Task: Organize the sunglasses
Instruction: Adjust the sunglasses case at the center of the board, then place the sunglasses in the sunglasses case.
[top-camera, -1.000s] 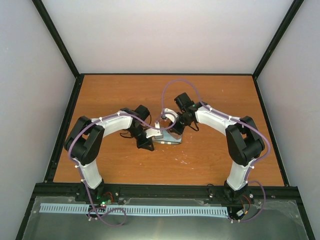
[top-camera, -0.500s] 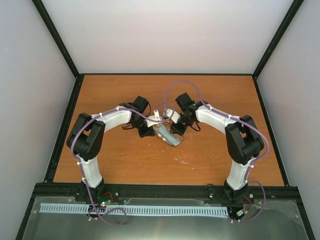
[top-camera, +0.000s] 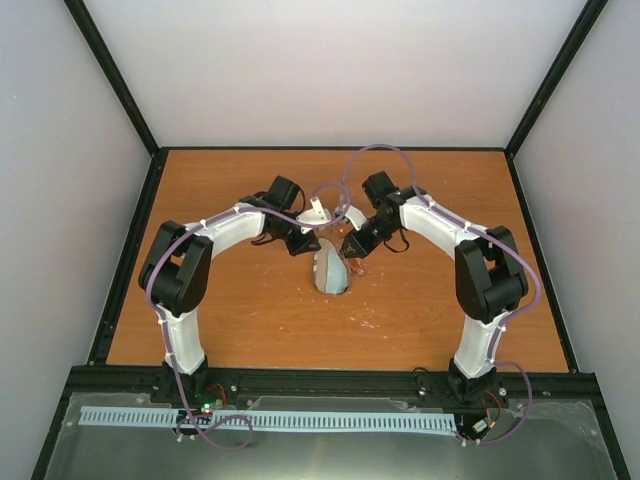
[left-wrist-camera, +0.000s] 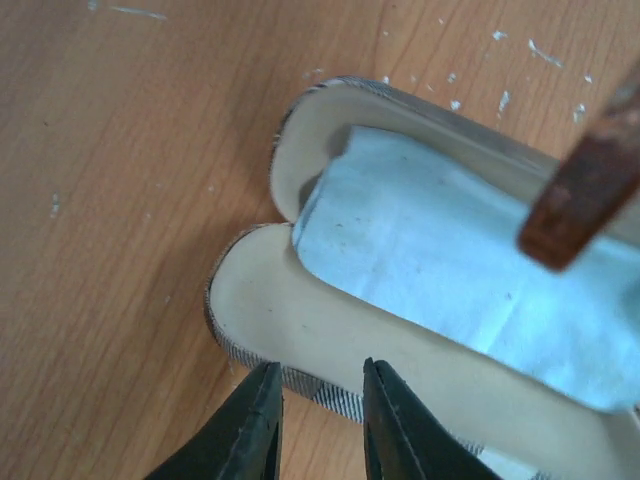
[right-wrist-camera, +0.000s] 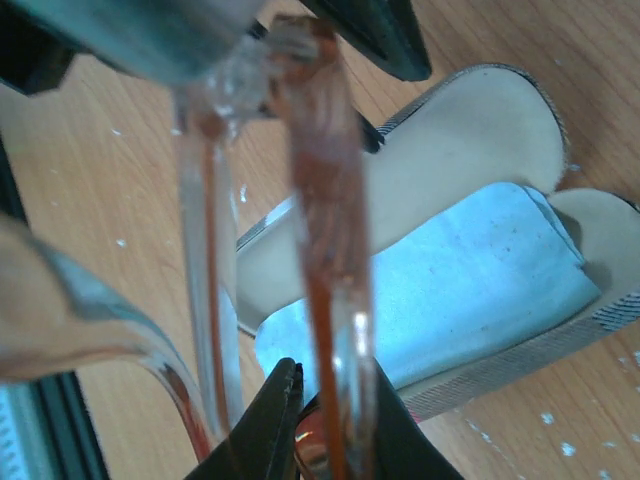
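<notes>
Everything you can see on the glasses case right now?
The case lies open on the table between the two arms, with its two oblong halves spread apart. The outside looks like grey-brown striped fabric and the lining is smooth cream. A light-blue cloth lies inside. One rim runs between the fingers of the left gripper, but contact is unclear. The sunglasses, held by the right gripper, hang over it and are not yet laid in.

Sunglasses (right-wrist-camera: 322, 230) — translucent orange-brown, aloft
</notes>
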